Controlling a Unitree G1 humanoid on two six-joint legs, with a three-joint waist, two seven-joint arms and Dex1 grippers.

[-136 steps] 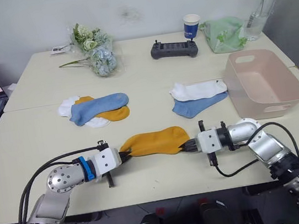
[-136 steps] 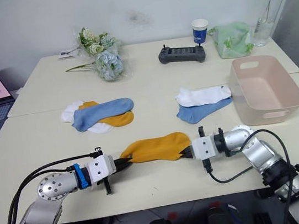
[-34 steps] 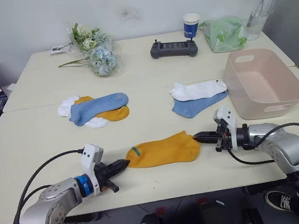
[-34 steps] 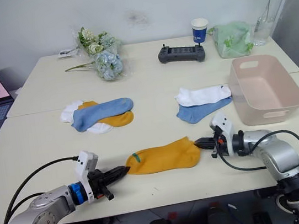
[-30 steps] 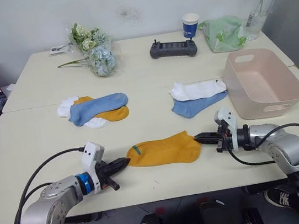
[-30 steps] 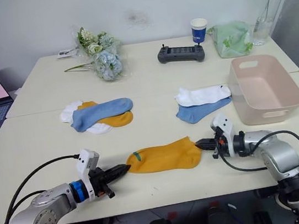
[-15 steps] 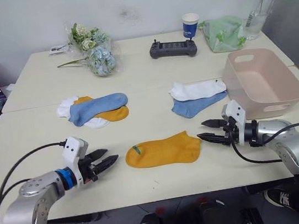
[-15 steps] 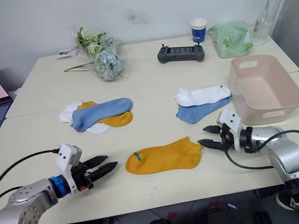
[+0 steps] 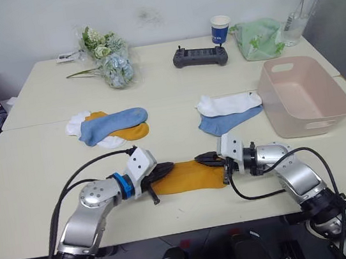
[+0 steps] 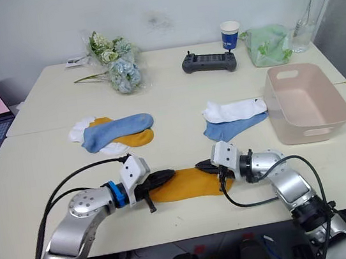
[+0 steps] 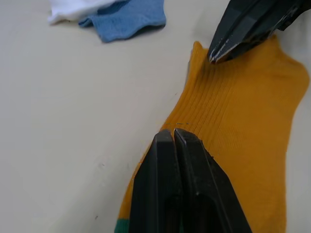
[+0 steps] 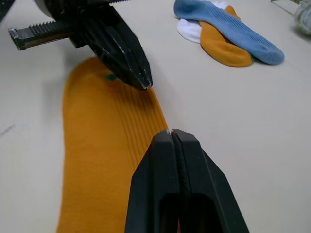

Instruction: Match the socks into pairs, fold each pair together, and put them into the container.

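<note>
Six socks on the surface (image 9: 36, 168): one mustard sock (image 9: 189, 175) lies flat at the near middle, with the left gripper (image 9: 166, 169) and right gripper (image 9: 202, 159) on its far edge, both with fingers pressed together, holding nothing. A left pile (image 9: 111, 125) holds white, mustard and blue; a right pile (image 9: 230, 112) holds white on blue. One pink container (image 9: 303, 95) at right, nothing in it.

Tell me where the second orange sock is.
In the left eye view, the second orange sock lies far left, under a blue sock and on a white sock.
</note>
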